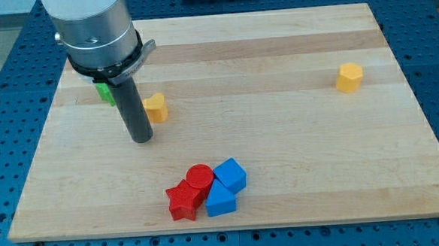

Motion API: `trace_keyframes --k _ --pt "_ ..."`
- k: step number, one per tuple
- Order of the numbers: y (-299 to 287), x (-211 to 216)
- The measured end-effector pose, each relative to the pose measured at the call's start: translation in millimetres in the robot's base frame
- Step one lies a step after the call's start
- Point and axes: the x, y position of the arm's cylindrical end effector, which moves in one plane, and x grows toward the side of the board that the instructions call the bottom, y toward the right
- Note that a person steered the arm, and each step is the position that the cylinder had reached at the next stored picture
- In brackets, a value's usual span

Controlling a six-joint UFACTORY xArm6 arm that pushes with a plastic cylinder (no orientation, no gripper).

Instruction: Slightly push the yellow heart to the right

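Half of the green block [106, 93] hides behind my tip [140, 139], left of the yellow heart [155, 107]; no claw visible.

The yellow heart [155, 107] is located toward the left edge, just beside my tip [140, 140]; the yellow hexagon [349, 78] is located near the right edge, well apart.

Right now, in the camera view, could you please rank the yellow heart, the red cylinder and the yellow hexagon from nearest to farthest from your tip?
1. Yellow heart, just right of my tip.
2. Red cylinder, toward the view's bottom.
3. Yellow hexagon, far right.
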Motion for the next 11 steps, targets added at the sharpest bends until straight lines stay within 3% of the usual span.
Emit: trace_keyframes --k 2,4,6,8,9,11 --pt "97.7 -110.5" --pt "104.1 -93.5" --pt "60.5 35.0" --pt "0.1 20.4" --pt "-2.4 -30.0" --pt "-2.4 -53.0"
